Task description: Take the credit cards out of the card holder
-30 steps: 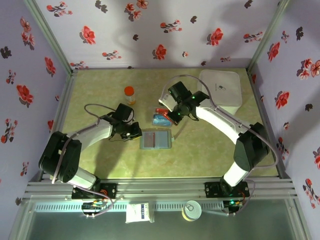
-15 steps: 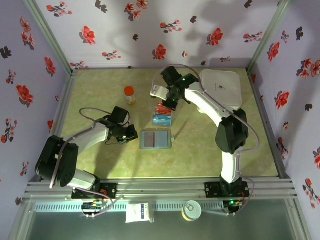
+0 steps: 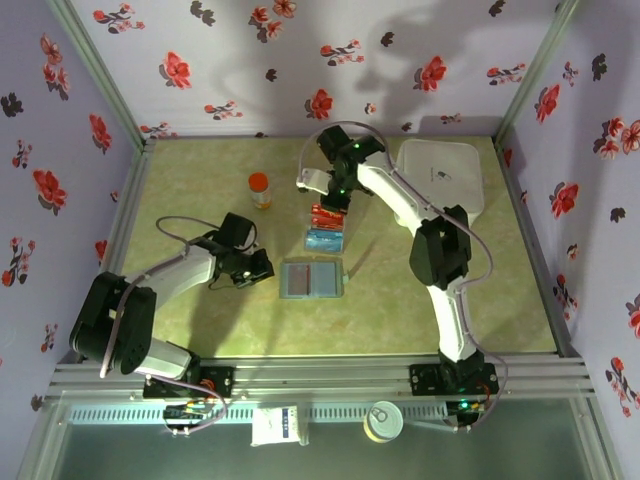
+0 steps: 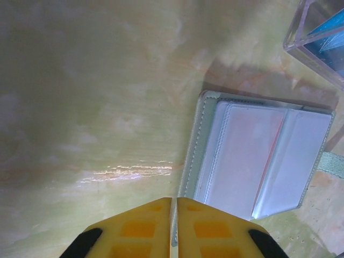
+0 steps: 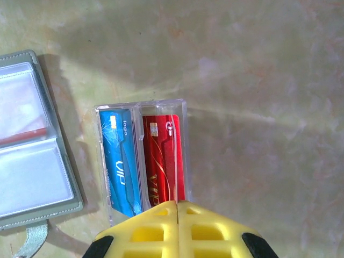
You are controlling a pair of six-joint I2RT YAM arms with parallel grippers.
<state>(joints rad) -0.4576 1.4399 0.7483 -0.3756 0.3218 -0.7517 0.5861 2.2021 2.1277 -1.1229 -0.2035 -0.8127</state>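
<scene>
The left gripper sits just to the left of the card holder, low over the table. Its tips point at the holder's left edge. In the left wrist view its yellow fingers are pressed together with only a hairline between them, and they grasp nothing. Whether the tips touch the holder's edge cannot be told.

An orange-capped bottle stands upright beyond the card holder and to its left, well apart from it.

The card holder lies flat and spread open on the table, inner face up, with its clear sleeves showing. A pinkish tint and a thin red line show through one sleeve; I cannot tell whether that is a card.

Just beyond the card holder lies a clear plastic tray, a little apart from it. The credit cards rest in it side by side. The blue card is on the side nearer the holder and the red card on the farther side.

The right gripper hangs above the end of that tray farthest from the card holder. Its yellow fingers are closed flush against each other with nothing between them.

A white rounded box lies beyond the card holder and far to its right, near the table's back corner.
</scene>
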